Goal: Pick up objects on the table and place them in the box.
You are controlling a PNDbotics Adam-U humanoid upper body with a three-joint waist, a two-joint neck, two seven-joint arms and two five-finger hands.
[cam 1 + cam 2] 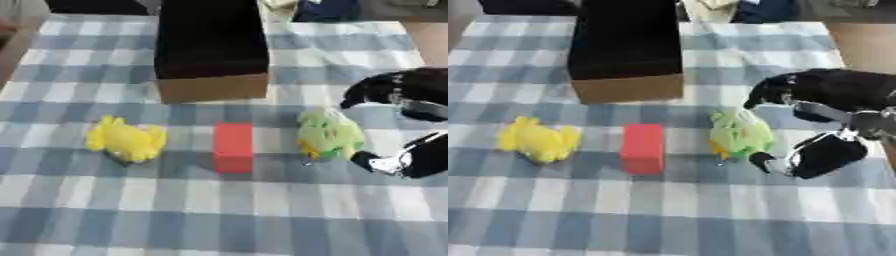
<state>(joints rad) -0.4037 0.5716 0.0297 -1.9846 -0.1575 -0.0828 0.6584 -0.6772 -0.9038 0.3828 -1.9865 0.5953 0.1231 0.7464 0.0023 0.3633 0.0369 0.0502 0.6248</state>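
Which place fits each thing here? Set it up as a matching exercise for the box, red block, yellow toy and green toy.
Things:
1. box
2. red block
3. yellow toy
4. green toy

Places:
A. left end of the row
B. beside the right hand
C. behind the row
D. middle of the row

Pairs: 1-C, 2-D, 3-A, 4-B

Tablecloth (262,215) blue-white checked. Box (213,87) brown outside, black inside. Yellow toy (125,140), red block (233,147), green toy (328,132). Right hand (820,150) black, silver.
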